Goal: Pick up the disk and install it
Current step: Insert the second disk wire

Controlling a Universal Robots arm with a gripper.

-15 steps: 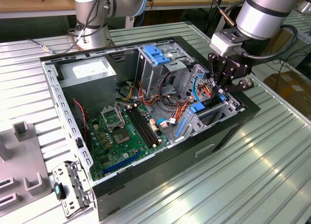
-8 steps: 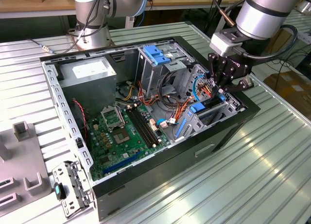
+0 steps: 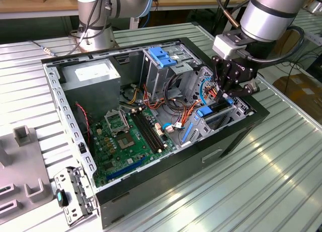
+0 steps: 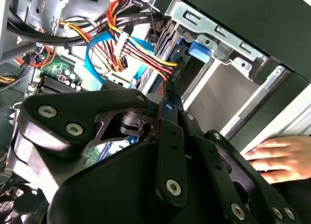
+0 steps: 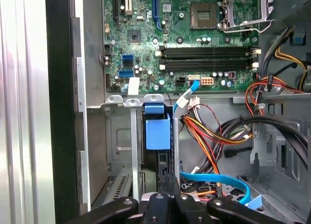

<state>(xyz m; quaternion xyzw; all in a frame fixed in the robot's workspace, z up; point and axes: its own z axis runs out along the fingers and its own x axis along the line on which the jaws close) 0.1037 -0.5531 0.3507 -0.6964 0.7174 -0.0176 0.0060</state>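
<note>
The disk (image 3: 215,110) stands on edge in the drive bay (image 3: 236,108) at the end of the open computer case on the exterior view's right. It is dark with blue plastic rails. In the first wrist view the disk (image 5: 158,130) shows edge-on between the bay's metal uprights, with its blue rail end facing the motherboard. My black gripper (image 3: 227,95) hangs straight over the bay with its fingers drawn together at the disk's outer end. I cannot tell if they touch it. In both wrist views the gripper (image 4: 167,95) (image 5: 166,181) points into the bay.
Bundled coloured cables (image 3: 186,108) and a blue flat cable (image 5: 214,179) run beside the bay. A motherboard (image 3: 126,136), a grey power supply (image 3: 93,76) and a blue bracket (image 3: 161,56) sit in the case. A person's hand (image 4: 282,158) rests by the case's outer wall.
</note>
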